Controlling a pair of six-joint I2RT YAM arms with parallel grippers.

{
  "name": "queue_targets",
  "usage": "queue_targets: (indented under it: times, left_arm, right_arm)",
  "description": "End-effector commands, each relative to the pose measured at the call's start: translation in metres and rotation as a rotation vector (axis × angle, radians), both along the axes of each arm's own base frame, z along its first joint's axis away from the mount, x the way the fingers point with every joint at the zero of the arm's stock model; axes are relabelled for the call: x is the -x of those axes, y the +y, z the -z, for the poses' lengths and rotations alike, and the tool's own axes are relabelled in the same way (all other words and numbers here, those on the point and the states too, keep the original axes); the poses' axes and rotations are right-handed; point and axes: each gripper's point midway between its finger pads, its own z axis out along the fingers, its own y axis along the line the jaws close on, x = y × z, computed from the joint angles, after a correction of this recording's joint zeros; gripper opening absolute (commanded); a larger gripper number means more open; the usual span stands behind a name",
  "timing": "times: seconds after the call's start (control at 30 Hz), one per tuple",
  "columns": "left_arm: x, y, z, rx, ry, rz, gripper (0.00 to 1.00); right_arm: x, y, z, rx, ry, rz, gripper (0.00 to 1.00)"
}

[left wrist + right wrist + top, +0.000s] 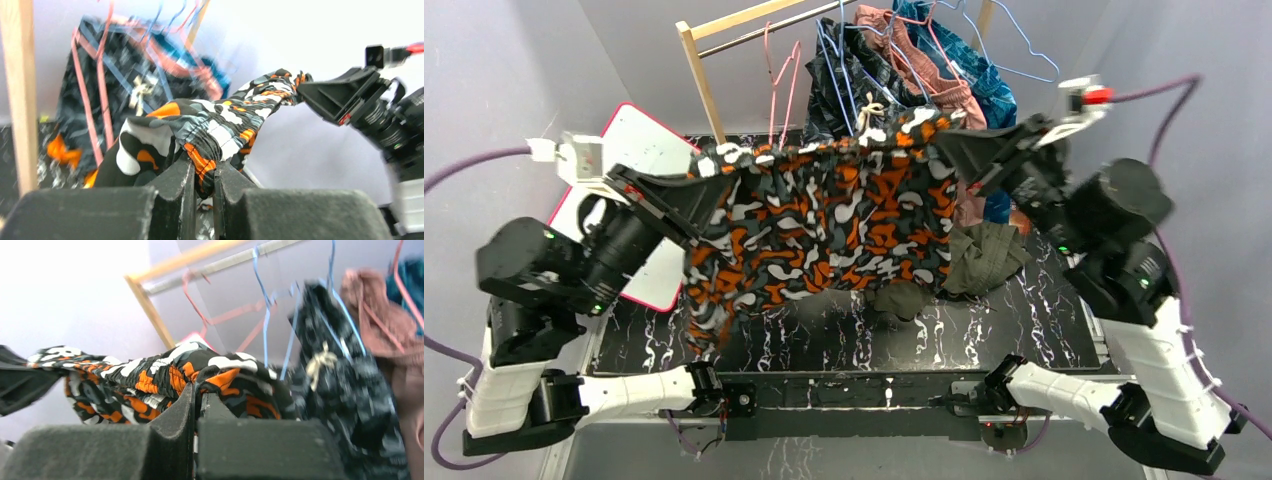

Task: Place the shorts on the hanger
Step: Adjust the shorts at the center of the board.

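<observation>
Holding shorts (824, 230) stretched by waistband above far half of counter (1014, 330), left fingers (686, 195) and right fingers (956, 150) each clamped on one end. Step probably: carrying toward blue hanger (264, 330) on rail beyond far edge. Next: draping over its bar, keeping tension.

My top camera looks steeply down from high behind, rack (702, 85) at 12 o'clock. Both wrist cameras sit close, low, facing each other across the shorts (824, 220), which all three views share.

No text, label, brand or number can be read anywhere.
</observation>
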Motion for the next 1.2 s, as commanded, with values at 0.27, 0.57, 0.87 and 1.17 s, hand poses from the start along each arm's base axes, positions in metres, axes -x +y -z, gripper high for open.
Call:
queue_targets:
  times: [0.27, 0.57, 0.87, 1.17]
  left_arm:
    - [0.005, 0.027, 0.04, -0.015, -0.015, -0.043, 0.0]
    - [0.023, 0.026, -0.067, 0.042, -0.191, 0.063, 0.0]
    - [0.001, -0.004, -0.028, -0.108, -0.153, 0.032, 0.0]
    - [0.003, -0.004, -0.032, -0.132, -0.211, 0.043, 0.0]
  right_arm:
    - [0.021, -0.036, 0.02, -0.026, -0.054, 0.059, 0.0]
    - [0.091, -0.048, -0.105, -0.116, -0.354, -0.151, 0.0]
    - [0.042, -0.04, -0.037, -0.029, -0.213, -0.001, 0.0]
    - [0.029, -0.038, -0.021, 0.031, -0.239, 0.037, 0.0]
